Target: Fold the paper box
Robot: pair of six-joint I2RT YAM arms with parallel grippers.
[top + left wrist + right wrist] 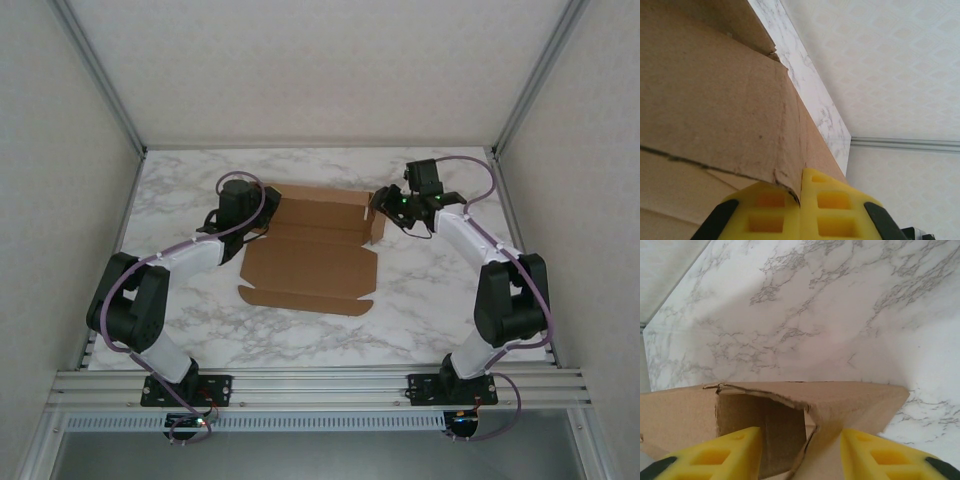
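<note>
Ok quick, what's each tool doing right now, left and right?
Left tool: closed on an edge of the paper box.
Right tool: open, straddling a raised flap of the box.

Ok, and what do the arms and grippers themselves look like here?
Both arms, left arm and right arm, have white links with black joints and black base plates. A purple cable loops along each. Small green lights glow at the right wrist. The left gripper and right gripper have yellow fingers with square recesses, black further back.
</note>
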